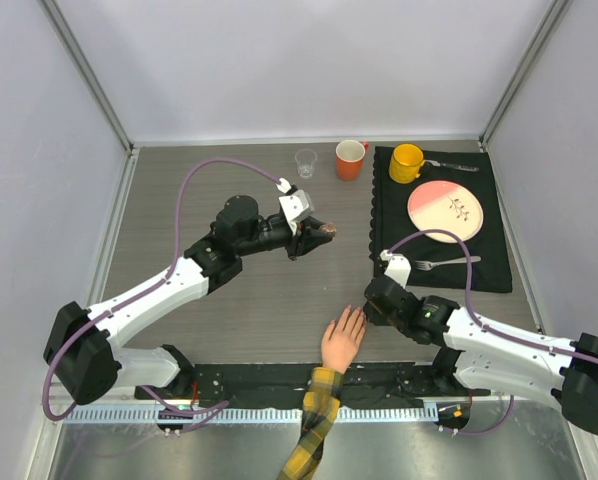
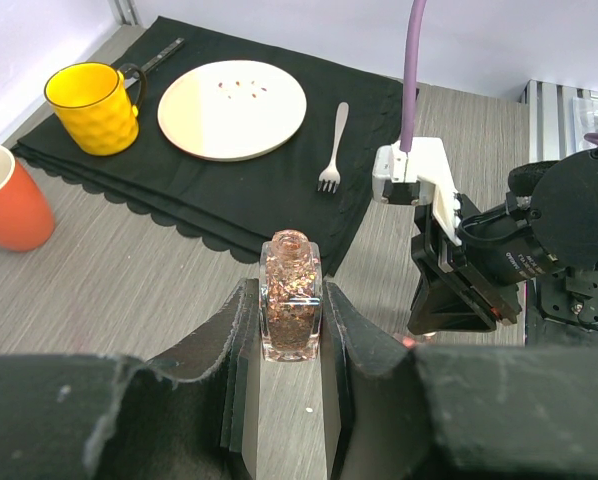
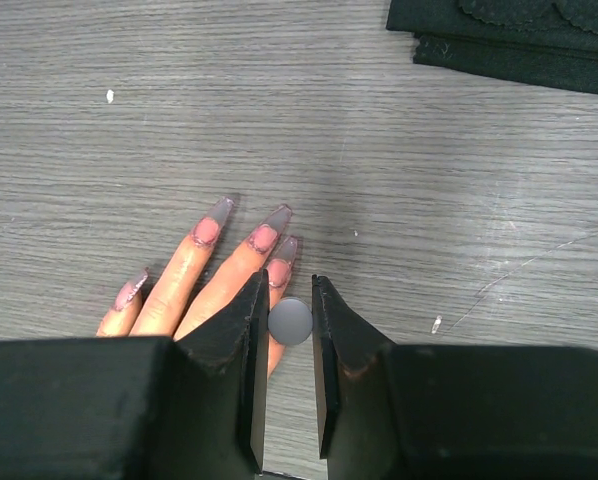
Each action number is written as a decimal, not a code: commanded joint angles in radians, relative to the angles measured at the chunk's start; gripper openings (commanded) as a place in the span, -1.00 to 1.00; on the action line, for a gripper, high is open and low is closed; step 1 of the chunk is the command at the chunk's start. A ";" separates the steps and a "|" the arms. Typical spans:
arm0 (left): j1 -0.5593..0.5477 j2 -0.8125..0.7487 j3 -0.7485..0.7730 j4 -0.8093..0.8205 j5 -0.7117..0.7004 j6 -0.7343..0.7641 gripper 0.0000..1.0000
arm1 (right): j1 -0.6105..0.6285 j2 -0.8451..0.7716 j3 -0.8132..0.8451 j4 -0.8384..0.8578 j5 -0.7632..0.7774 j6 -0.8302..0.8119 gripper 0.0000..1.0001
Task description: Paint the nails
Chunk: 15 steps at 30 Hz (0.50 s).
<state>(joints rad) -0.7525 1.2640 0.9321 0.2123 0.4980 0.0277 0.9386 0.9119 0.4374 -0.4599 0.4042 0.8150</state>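
Note:
A peach fake hand (image 1: 342,340) with a yellow-and-black plaid sleeve (image 1: 319,420) lies palm down at the near edge. Its long nails (image 3: 264,237) show pink with dark glittery rims. My right gripper (image 3: 290,285) hangs right over the fingers, shut on a round grey polish cap (image 3: 290,321) seen end-on; the brush under it is hidden. In the top view the right gripper (image 1: 371,305) sits just right of the fingertips. My left gripper (image 2: 290,292) is shut on an uncapped square bottle of copper glitter polish (image 2: 291,300), held upright above the table's middle (image 1: 324,232).
A black mat (image 1: 389,215) at the back right carries a yellow mug (image 1: 406,162), a pink plate (image 1: 444,210) and a fork (image 1: 444,263). An orange mug (image 1: 350,159) and a small clear cup (image 1: 306,162) stand beside the mat.

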 commanded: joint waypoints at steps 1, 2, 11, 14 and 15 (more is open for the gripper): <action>-0.004 -0.028 0.030 0.042 0.008 0.008 -1.00 | -0.006 0.012 0.018 0.030 0.035 0.000 -0.98; -0.004 -0.029 0.030 0.042 0.008 0.008 -1.00 | -0.006 0.012 0.018 0.032 0.032 0.001 -0.98; -0.002 -0.037 0.028 0.042 0.007 0.009 -1.00 | -0.006 -0.030 0.000 0.023 -0.027 -0.007 -0.98; -0.004 -0.038 0.030 0.042 0.007 0.011 -1.00 | -0.006 -0.028 -0.002 0.014 -0.041 -0.007 -0.98; -0.004 -0.040 0.030 0.042 0.007 0.009 -1.00 | -0.006 -0.028 0.000 0.010 -0.042 -0.005 -0.98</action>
<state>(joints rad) -0.7528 1.2602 0.9321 0.2115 0.4980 0.0280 0.9382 0.8963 0.4374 -0.4580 0.3725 0.8146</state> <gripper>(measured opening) 0.272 0.240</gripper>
